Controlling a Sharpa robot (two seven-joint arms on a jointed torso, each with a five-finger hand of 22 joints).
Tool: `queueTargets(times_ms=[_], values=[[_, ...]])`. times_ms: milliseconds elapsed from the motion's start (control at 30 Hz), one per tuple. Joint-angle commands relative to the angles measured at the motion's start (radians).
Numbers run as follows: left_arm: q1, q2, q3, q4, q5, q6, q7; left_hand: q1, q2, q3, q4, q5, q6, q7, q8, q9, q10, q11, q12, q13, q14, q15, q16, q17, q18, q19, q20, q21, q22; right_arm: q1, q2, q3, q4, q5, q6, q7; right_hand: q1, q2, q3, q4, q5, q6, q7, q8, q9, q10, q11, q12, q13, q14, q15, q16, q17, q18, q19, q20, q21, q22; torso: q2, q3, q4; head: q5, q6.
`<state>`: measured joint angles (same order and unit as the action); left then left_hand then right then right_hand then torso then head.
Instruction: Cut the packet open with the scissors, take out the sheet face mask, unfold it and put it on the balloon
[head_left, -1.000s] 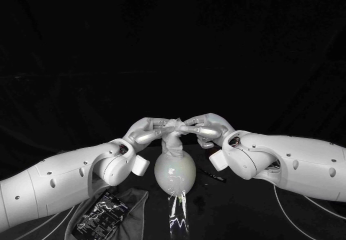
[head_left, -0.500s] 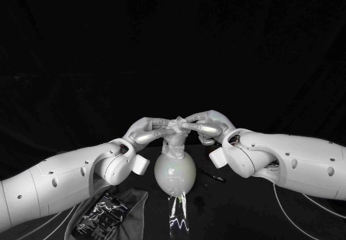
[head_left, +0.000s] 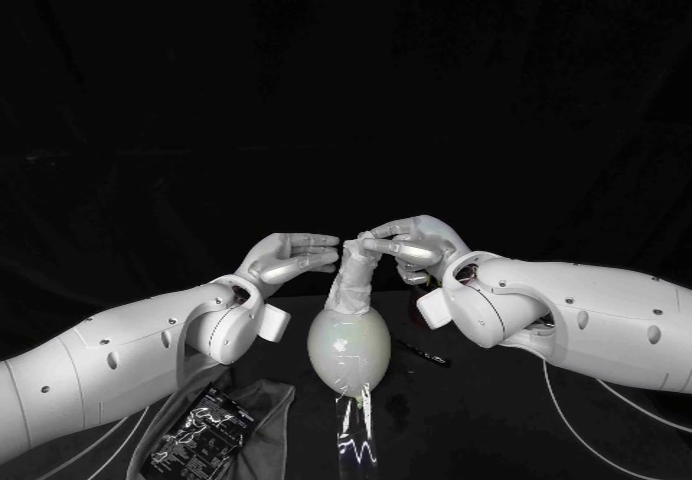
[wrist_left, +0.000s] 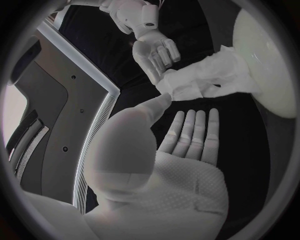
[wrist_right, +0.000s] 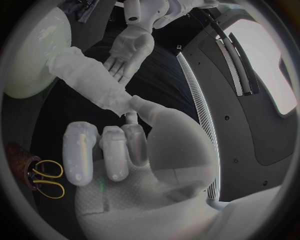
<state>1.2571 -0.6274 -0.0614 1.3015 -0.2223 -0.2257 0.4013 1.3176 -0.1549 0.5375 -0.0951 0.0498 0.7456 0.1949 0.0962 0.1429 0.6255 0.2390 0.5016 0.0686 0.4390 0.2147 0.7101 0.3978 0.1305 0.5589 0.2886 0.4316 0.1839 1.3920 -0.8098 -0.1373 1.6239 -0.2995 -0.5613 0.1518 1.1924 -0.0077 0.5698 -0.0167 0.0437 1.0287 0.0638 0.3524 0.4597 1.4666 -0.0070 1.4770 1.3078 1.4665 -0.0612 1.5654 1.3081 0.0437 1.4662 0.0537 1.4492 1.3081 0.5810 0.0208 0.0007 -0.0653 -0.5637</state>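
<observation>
Black table (head_left: 490, 420), right robot hand (head_left: 411, 245) pinching sheet mask (head_left: 353, 280) above balloon (head_left: 349, 350), left robot hand (head_left: 293, 256) spread

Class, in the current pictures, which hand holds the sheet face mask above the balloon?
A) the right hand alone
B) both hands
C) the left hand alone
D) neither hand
A: the right hand pinches the top of the sheet face mask over the balloon; the left hand is open, gripping nothing.

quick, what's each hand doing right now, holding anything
left hand: open, holding nothing.
right hand: pinching the top of the sheet face mask, which reaches down to the balloon.
</observation>
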Motion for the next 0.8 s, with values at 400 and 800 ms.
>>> queueTargets(times_ms=[400,800], values=[[0.002,-0.029,0.002,-0.041,-0.011,-0.090,0.004,0.050,0.007,-0.065,0.022,-0.002,0.038,0.075,0.012,0.014,0.009,-0.001,0.010,0.006,0.001,0.003,-0.013,-0.063,-0.036,0.013,0.001,-0.098,-0.070,0.012,0.003,0.002,-0.019,0.037,-0.046,0.004,0.011,0.007,0.000,-0.006,0.005,0.007,-0.003,0.075,0.102,0.061,-0.004,0.006,0.199,0.104,-0.005,0.005,0.263,-0.015,0.035,-0.006,0.008,0.225,0.001,-0.0009,0.0018,-0.008,0.005],[0.003,-0.073,0.008,0.125,0.004,-0.028,-0.096,-0.029,0.089,-0.107,0.138,0.004,0.246,-0.048,0.175,0.110,0.443,-0.172,0.317,0.129,0.746,-0.207,0.544,0.259,0.057,0.591,-0.181,0.328,0.128,0.015,0.013,0.002,-0.022,0.034,-0.097,-0.001,0.012,0.008,0.002,-0.008,0.005,0.006,-0.003,0.076,0.103,0.060,-0.005,0.005,0.198,0.104,-0.006,0.005,0.263,-0.016,0.037,-0.007,0.010,0.225,0.000,0.0001,-0.0004,-0.006,0.004]])
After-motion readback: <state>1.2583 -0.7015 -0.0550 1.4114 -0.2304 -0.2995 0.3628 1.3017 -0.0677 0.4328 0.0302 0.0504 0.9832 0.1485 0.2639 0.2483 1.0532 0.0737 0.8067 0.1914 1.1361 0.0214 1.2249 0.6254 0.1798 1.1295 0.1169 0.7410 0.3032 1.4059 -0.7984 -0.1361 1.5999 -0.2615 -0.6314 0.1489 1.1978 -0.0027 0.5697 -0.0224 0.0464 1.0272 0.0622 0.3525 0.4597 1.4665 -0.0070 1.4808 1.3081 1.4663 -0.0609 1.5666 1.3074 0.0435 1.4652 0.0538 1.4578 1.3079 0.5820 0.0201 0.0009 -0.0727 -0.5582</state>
